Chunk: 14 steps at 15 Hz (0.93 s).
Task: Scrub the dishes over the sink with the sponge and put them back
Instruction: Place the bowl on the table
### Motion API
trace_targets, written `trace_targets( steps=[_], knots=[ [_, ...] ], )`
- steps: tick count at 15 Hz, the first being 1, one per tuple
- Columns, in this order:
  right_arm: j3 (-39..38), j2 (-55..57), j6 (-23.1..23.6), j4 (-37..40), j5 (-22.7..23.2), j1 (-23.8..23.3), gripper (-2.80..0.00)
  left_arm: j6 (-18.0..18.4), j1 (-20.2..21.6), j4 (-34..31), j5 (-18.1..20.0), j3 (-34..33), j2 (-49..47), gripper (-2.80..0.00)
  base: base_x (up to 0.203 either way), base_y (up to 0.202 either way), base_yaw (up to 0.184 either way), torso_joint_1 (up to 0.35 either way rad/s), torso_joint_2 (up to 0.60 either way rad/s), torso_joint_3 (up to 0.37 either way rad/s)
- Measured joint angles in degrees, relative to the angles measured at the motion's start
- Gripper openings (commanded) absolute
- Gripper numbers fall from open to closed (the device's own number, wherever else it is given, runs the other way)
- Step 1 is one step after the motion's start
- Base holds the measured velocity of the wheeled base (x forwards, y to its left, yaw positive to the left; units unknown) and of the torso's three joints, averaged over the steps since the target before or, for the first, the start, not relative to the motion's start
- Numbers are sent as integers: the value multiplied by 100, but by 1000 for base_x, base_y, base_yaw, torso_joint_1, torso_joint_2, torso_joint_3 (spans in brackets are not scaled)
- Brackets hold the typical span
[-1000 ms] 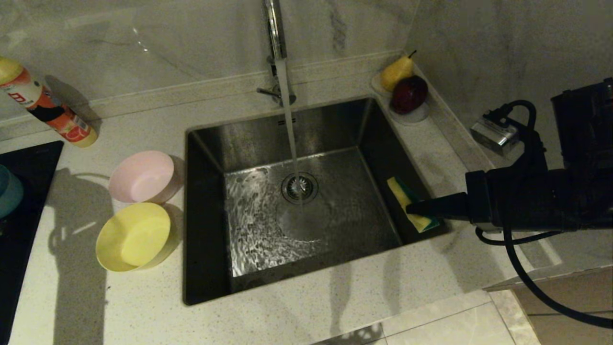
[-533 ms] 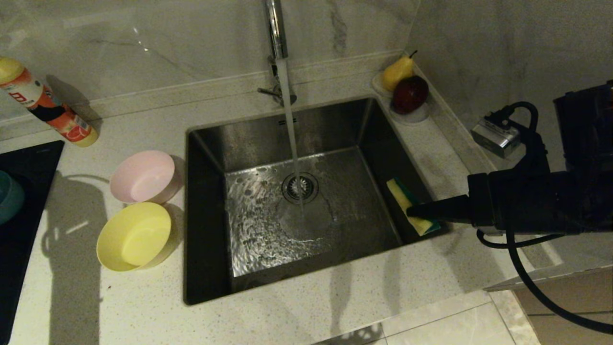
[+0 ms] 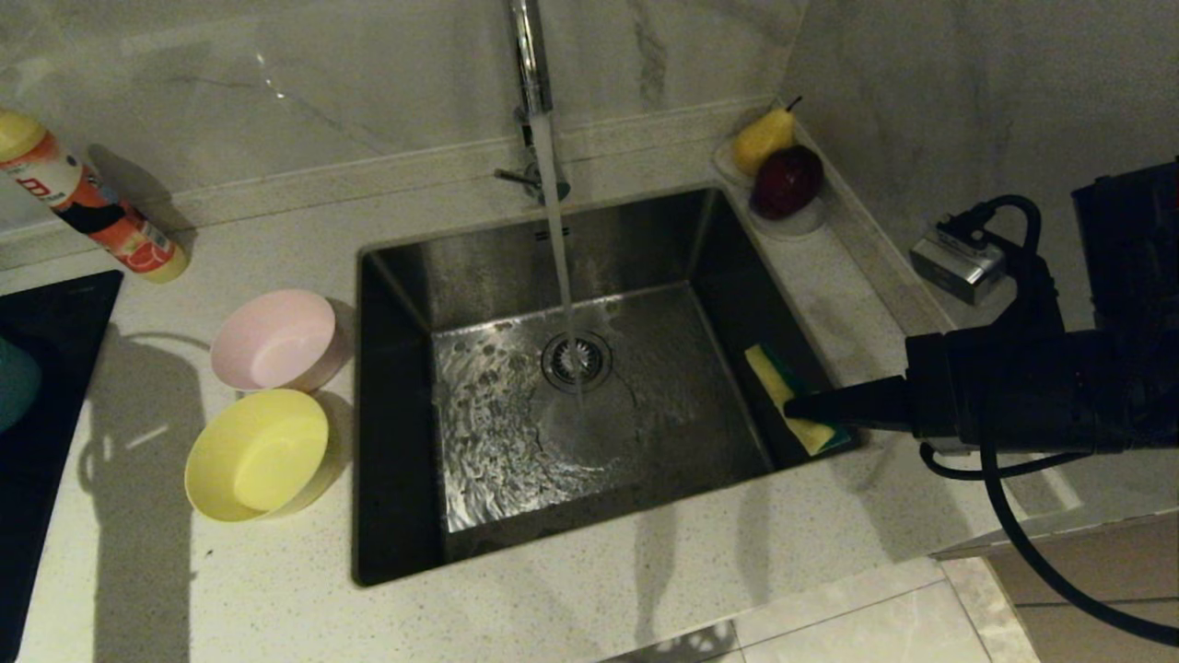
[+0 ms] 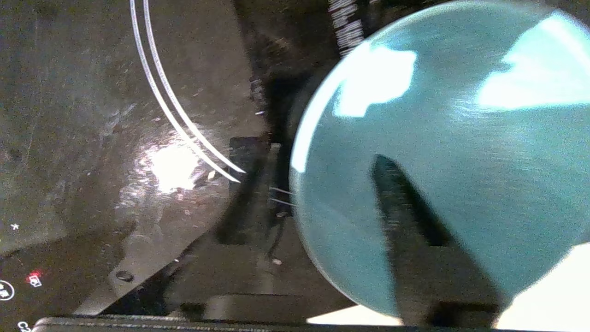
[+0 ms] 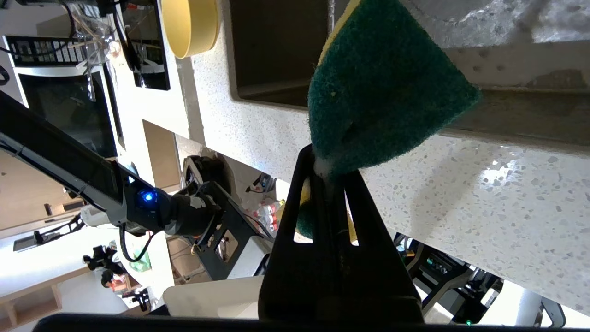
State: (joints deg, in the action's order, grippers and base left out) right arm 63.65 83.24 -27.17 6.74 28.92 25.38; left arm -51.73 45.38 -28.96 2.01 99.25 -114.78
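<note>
My right gripper [image 3: 797, 405] is shut on the sponge [image 3: 783, 382] and holds it over the sink's [image 3: 414, 304] right edge. In the right wrist view the sponge's green face [image 5: 382, 83] fans out beyond the pinched fingertips. Water runs from the tap [image 3: 530, 55] onto the drain. The pink bowl [image 3: 274, 339] and the yellow bowl [image 3: 258, 453] sit on the counter left of the sink. The blue bowl [image 4: 461, 152] rests on the black hob. My left gripper [image 4: 315, 150] straddles its rim, one finger inside and one outside, both clear of the wall. Only a sliver of that bowl [image 3: 14, 382] shows in the head view.
A spray bottle [image 3: 87, 207] stands at the back left. A white dish with a pear and a dark apple [image 3: 783, 180] stands in the back right corner. The black hob [image 3: 55, 304] fills the left edge. The yellow bowl [image 5: 191, 23] also shows in the right wrist view.
The blue bowl has slid down and further out at the head view's left edge. My right gripper and the sponge have barely shifted.
</note>
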Motion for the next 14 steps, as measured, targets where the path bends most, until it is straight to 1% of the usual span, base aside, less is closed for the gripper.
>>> trace_targets(
  steps=[4, 8, 9, 11, 12, 14],
  knots=[
    [0, -61, -1, 0, 0, 2, -280, -10, 21, -6, 7, 116, 376, 0, 0, 0, 0, 0, 0, 0],
    [-1, -85, -2, 0, -1, 0, -280, 37, 28, -27, 3, 312, 1232, 0, 0, 0, 0, 0, 0, 0],
    [-1, -80, -2, 0, -7, 0, -280, 74, 31, -83, 2, 394, 1446, -280, 0, 0, 0, 0, 0, 0],
    [-1, -79, -6, 0, -9, 0, -280, 241, 26, -518, 67, 712, 1796, -280, 0, 0, 0, 0, 0, 0],
    [-1, -79, -5, 0, -9, 0, -280, 415, -10, -771, 248, 847, 1961, -280, 0, 0, 0, 0, 0, 0],
    [22, -79, -3, 0, -9, 0, -280, 867, -226, -978, 853, 918, 2299, -280, 0, 0, 0, 0, 0, 0]
  ],
)
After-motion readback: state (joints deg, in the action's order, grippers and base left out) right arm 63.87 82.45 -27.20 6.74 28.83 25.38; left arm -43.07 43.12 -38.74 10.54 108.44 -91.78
